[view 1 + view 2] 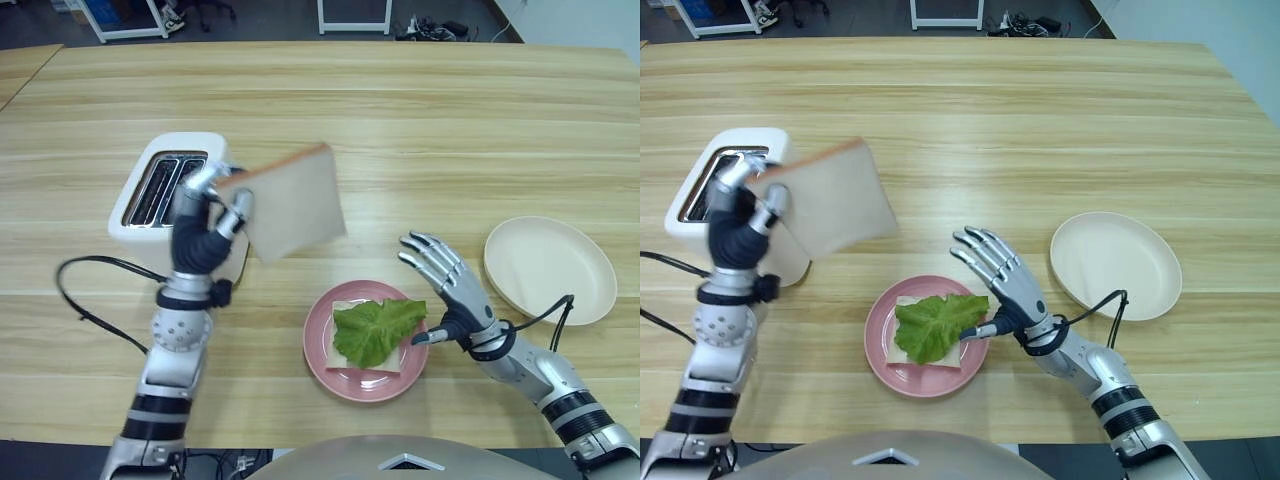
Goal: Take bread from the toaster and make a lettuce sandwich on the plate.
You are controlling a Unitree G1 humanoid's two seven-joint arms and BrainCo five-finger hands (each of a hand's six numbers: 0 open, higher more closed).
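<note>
Bread (297, 203) is in the air, pinched at its left edge by the left hand (215, 205). It sits just right of the toaster (160, 185) and up-left of the plate (318, 350), not over it yet.

Right hand (445, 275) is splayed wide and holding nothing, just beside the plate's right rim. It doesn't touch the bench (400, 120).

Plate already has a bottom slice (375, 367) with lettuce (378, 328) on top. The leaf runs out toward the right rim.

Risks from here:
- Grip is on one edge only, so most of the slice hangs free to the right. It could droop or slip out during the move. How far the fingers reach in behind the slice is hidden, so grip quality is a guess.
- Slice is tilted, face toward the camera. Released like that, it likely lands on a corner and ends up skewed or slides off the lettuce.
- Lettuce is loose and off-centre. A sideways touchdown could drag it off the bottom slice.
- Right hand is close to the drop zone, so there's a chance of a clash if the left comes in wide.
- Cream plate (550, 268) is well to the right. Wrong target if the move overshoots.

Bread looks pale and barely toasted, with a thin brown crust along the top edge. It is flat and holds its shape, with no visible tear.
</note>
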